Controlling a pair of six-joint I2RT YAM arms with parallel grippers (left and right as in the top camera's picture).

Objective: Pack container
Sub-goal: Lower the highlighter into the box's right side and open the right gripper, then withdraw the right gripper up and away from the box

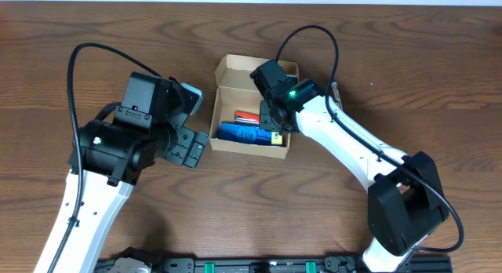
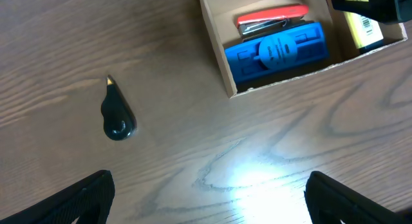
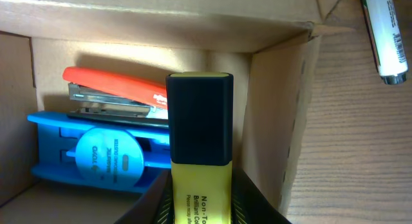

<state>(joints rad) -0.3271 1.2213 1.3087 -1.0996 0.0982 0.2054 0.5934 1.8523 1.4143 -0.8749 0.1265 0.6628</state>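
Clamping onto a yellow highlighter [image 3: 199, 121], the right claw [image 3: 201, 208] had its fingers [image 3: 257, 201] squeezed on either side of the barrel, with the black cap pointing away from the wrist camera. From overhead, that claw [image 1: 273, 124] sat over the right end of the container [image 1: 235, 73], and the highlighter [image 1: 276, 136] was poking down inside it. I couldn't tell whether the tip was touching the bottom.

Right beside the highlighter, inside the same box, lay a chunky blue plastic thing [image 3: 96, 153] with a round label on it. A red stapler [image 3: 112, 89] was tucked against its far side. Both were lying flat and touching each other.

The container itself was a plain brown cardboard box near the middle of the counter [image 1: 439, 69]. Its flap lid stood open on the far side.

Just outside the box on the right, a white pen [image 3: 385, 37] was lying on the wood, close to the cardboard wall but not touching it.

Over on the other side, the left claw [image 1: 190, 146] hovered above bare counter just left of the box. Its fingers [image 2: 87, 198] were spread wide apart with nothing between them.

Its wrist view also showed a small black teardrop-shaped thing [image 2: 117, 114] sitting on the wood, well clear of the box. No idea what it was.
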